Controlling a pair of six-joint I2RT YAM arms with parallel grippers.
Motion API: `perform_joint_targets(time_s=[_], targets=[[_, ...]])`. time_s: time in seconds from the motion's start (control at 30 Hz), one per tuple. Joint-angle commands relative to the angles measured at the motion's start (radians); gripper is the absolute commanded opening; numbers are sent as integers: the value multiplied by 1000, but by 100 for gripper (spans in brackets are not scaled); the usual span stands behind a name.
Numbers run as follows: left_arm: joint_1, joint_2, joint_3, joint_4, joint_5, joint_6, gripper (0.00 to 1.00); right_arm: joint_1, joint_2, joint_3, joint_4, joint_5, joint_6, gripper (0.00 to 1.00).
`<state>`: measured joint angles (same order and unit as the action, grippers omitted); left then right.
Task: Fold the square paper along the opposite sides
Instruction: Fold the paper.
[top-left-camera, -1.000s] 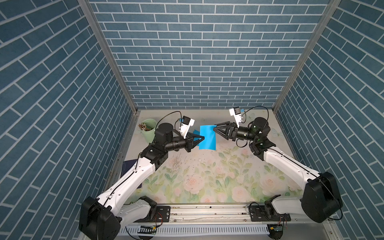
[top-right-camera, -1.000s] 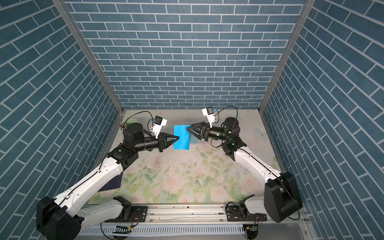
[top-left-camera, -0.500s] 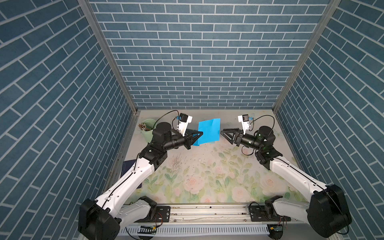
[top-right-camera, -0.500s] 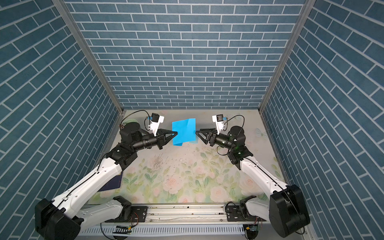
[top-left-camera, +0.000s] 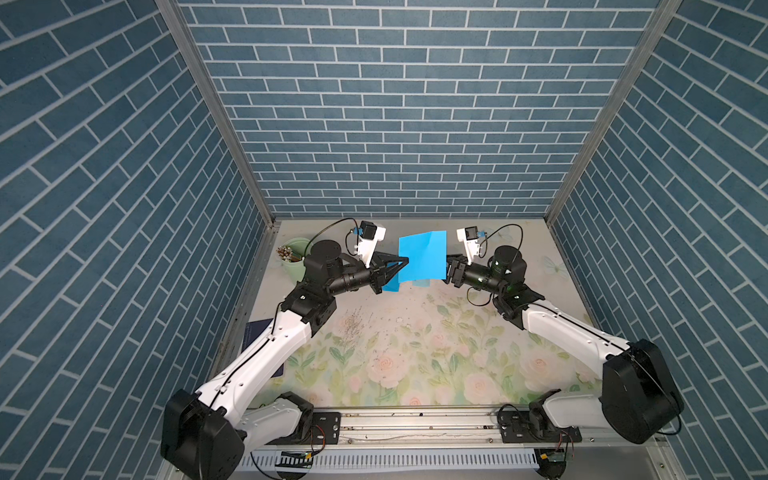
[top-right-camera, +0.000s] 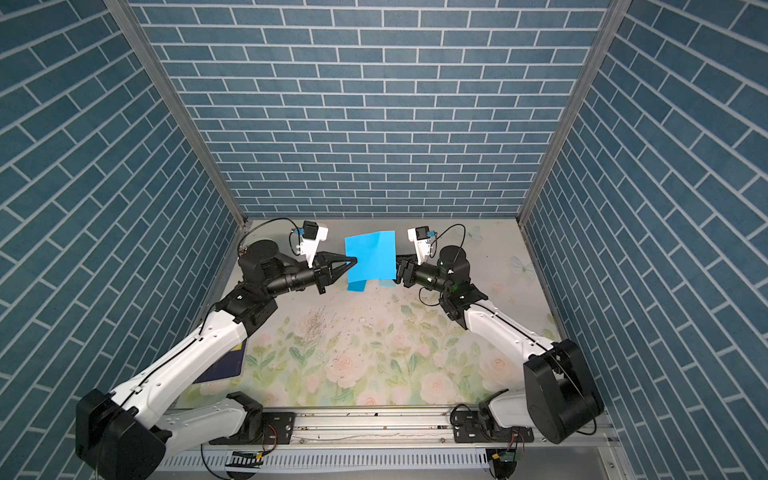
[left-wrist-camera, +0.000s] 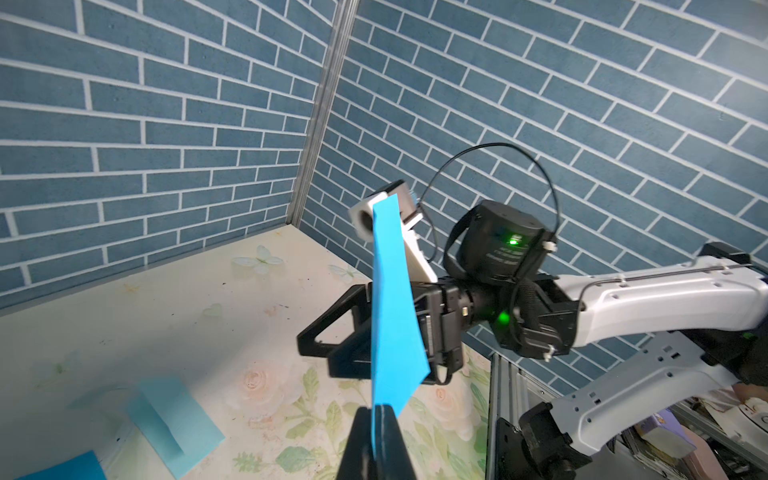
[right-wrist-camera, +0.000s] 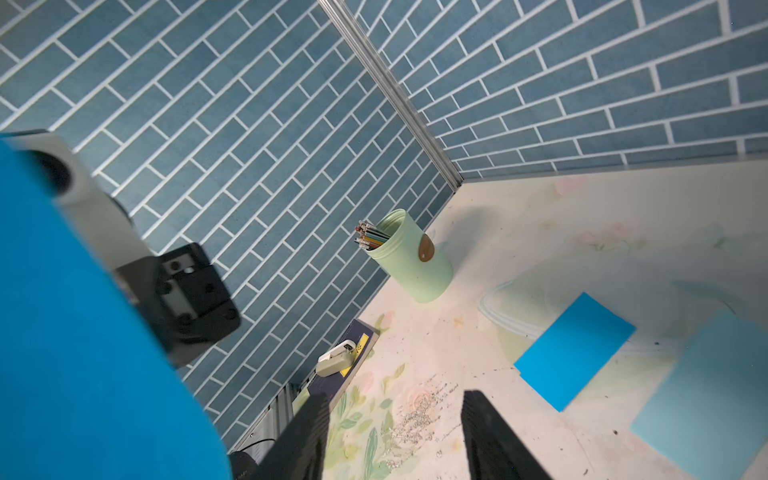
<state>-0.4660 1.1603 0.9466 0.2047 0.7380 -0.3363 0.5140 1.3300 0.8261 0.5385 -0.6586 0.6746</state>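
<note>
A bright blue square paper (top-left-camera: 422, 255) (top-right-camera: 370, 257) hangs in the air over the back of the table, and a crease runs down it. My left gripper (top-left-camera: 404, 262) (left-wrist-camera: 376, 415) is shut on the paper's left edge, which stands edge-on in the left wrist view as a narrow blue paper (left-wrist-camera: 392, 316). My right gripper (top-left-camera: 449, 270) (right-wrist-camera: 395, 399) is open at the sheet's right edge, with its fingertips behind the sheet in both top views. Nothing lies between its fingers (right-wrist-camera: 307, 432), and the blue paper (right-wrist-camera: 62, 332) fills one side of that view.
Under the held sheet a folded bright blue paper (right-wrist-camera: 575, 351) and a pale blue sheet (right-wrist-camera: 706, 395) lie on the floral table (top-left-camera: 415, 353). A green pencil cup (top-left-camera: 295, 259) stands at the back left. A dark notebook (top-left-camera: 257, 332) with a stapler (right-wrist-camera: 336, 357) lies near the left wall.
The right gripper let go of the paper, drew back to the right, then came in again at the right edge, its jaws still open. The left arm lifted and turned the sheet.
</note>
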Motion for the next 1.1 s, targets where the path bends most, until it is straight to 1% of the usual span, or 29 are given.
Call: perform_joint_targets(time_s=[0.0, 0.17, 0.37, 0.53, 0.8, 1.07], targets=[[10, 5, 26, 36, -6, 6, 0, -5, -72, 0, 45, -1, 13, 59], [12, 10, 26, 28, -5, 8, 0, -5, -107, -28, 88, -33, 52, 63], [13, 4, 23, 18, -6, 3, 0, 21, -95, -36, 194, -86, 108, 67], [13, 9, 23, 35, 18, -14, 0, 63, -77, -35, 233, -102, 104, 68], [12, 10, 20, 33, 44, -20, 0, 92, -23, 2, 271, -127, 104, 69], [13, -5, 11, 27, 66, -20, 0, 101, 37, 31, 356, -168, 166, 69]])
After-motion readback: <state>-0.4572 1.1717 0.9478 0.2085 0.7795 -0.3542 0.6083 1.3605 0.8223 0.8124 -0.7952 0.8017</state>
